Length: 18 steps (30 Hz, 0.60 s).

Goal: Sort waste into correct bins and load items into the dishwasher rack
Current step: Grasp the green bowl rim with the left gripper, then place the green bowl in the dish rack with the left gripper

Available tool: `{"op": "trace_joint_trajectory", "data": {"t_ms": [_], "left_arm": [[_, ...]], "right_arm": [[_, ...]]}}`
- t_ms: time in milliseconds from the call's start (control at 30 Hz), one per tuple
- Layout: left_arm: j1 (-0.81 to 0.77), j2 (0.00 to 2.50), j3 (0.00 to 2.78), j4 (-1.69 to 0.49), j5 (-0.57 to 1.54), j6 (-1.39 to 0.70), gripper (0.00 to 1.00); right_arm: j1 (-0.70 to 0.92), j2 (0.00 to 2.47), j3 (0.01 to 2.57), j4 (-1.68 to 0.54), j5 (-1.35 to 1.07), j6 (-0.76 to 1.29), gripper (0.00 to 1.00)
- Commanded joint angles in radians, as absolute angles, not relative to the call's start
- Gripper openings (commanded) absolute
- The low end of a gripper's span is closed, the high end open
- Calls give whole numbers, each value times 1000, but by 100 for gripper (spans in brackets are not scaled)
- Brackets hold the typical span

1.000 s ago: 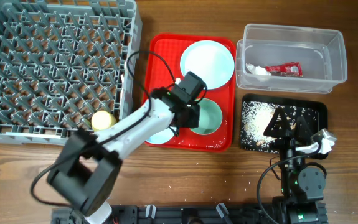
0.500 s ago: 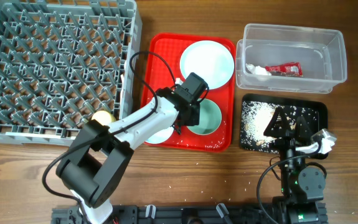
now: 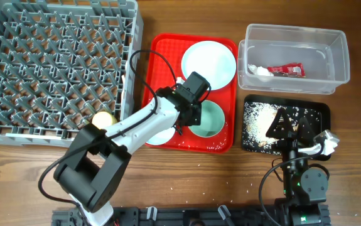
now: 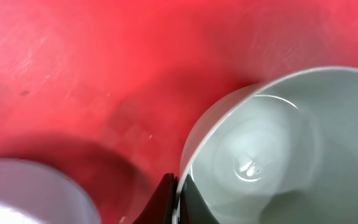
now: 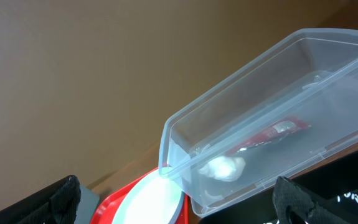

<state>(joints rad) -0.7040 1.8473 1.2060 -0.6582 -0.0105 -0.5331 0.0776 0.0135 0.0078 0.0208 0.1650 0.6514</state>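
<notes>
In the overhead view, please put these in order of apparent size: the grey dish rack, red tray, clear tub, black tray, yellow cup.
1. grey dish rack
2. red tray
3. clear tub
4. black tray
5. yellow cup, smallest, partly hidden

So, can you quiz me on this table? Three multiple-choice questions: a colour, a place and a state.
1. What colour is the cup in the rack?
A) green B) yellow C) white
2. Where is the red wrapper?
A) in the rack B) in the cup C) in the tub
3. The right gripper is:
A) open B) shut on the cup C) shut on the wrapper

Answers:
1 B: the overhead view shows it yellow.
2 C: it lies in the tub beside a white scrap.
3 A: its fingers stand wide apart, gripping nothing.
</notes>
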Motion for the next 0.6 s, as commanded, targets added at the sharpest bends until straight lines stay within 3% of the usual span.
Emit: {"op": "trace_joint_trajectory", "data": {"t_ms": [0,233,433,567], "left_arm": [[-702,1744,1293,-736,-123,-528,4],[-688,1591,1415,-1111,-931,-502,4],[-520,1612,1409,-1174,-1269,-502,4],[-397,1677,1409,-1091,-1341,-456,4]], "right_arm": [[73,5,5,25,161,658,100],[73,5,5,25,161,658,100],[73,5,5,25,161,657,100],[73,5,5,25,161,658,100]]}}
